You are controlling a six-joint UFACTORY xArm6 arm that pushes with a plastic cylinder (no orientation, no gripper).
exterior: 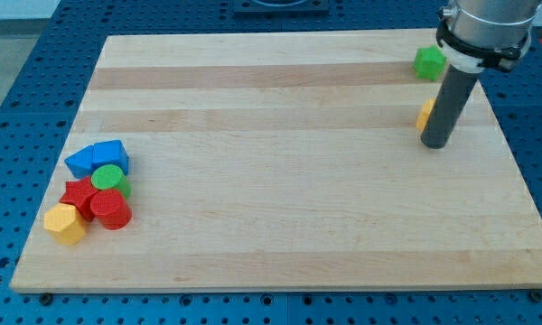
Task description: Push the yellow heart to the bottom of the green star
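The green star (428, 62) lies near the board's top right. The yellow heart (425, 114) lies just below it, mostly hidden behind my rod; only its left edge shows. My tip (434, 143) rests on the board at the heart's lower right side, touching or nearly touching it. The heart sits a short gap below the star.
A cluster lies at the left edge: two blue blocks (98, 157), a green cylinder (109, 179), a red star-like block (78, 196), a red cylinder (110, 208) and a yellow hexagon (65, 223). The wooden board (280, 217) lies on a blue perforated table.
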